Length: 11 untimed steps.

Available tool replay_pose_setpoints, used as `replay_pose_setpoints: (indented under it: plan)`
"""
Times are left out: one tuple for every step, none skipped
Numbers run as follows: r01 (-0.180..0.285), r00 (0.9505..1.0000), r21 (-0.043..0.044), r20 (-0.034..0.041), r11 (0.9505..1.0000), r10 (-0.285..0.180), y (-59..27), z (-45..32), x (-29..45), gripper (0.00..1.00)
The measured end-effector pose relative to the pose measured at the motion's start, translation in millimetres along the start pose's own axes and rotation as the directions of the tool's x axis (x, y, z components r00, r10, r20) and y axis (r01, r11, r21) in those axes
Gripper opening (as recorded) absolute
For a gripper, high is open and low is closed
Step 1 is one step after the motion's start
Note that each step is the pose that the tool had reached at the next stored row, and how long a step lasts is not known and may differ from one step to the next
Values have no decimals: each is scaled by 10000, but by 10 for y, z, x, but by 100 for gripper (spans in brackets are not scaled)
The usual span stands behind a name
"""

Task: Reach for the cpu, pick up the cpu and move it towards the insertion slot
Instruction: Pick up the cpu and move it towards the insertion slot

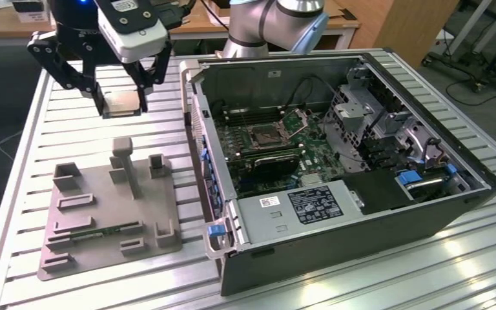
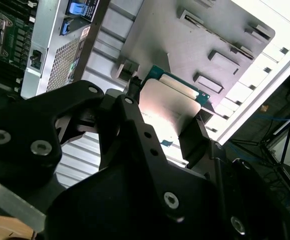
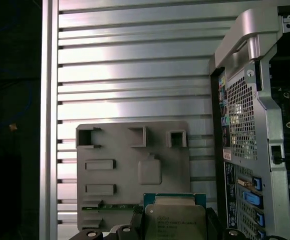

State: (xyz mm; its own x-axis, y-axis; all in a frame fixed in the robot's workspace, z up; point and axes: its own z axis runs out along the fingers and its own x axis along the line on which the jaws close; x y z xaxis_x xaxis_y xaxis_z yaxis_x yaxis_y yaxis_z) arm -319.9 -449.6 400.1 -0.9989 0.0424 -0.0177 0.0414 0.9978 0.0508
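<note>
My gripper (image 1: pixel 123 103) is shut on the cpu (image 1: pixel 124 101), a flat square chip with a silver top and a pale rim, held by two opposite edges. It hangs above the slatted table, beyond the grey tray (image 1: pixel 101 213) and to the exterior view's left of the open computer case (image 1: pixel 343 161). Both wrist views show the cpu (image 2: pixel 167 107) (image 3: pixel 175 220) clamped between the black fingers (image 2: pixel 195 140), with its green underside edge showing. The insertion slot (image 1: pixel 265 137) is a dark square socket on the green motherboard inside the case. Its metal bracket (image 1: pixel 299 121) stands hinged open.
The grey tray (image 3: pixel 134 150) carries raised posts and pockets, and a thin green memory stick (image 1: pixel 101 231) lies in one of them. The case's side wall (image 1: pixel 198 123) stands between the gripper and the motherboard. A black heatsink, drive cages and cables surround the socket.
</note>
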Motion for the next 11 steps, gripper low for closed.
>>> replay_pose_setpoints:
  plan:
    - [-2,10000,0,0,10000,2,0,0,-11,55]
    - [-5,10000,-1,1,10000,5,1,1,-22,55]
    - [-8,10000,0,0,10000,8,1,1,-33,55]
    - [-11,10000,0,0,10000,11,2,1,-45,55]
    - [-14,10000,0,1,10000,14,2,2,-56,55]
    - [-17,10000,-1,1,10000,17,3,2,-67,55]
    - [-20,10000,0,2,10000,20,3,2,-78,55]
    - [-23,10000,0,2,10000,23,3,3,-89,55]
    - [-26,10000,0,1,10000,26,4,3,-101,55]
    - [-29,10000,0,2,10000,29,5,3,-113,55]
    - [-31,10000,0,2,10000,31,5,3,-123,55]
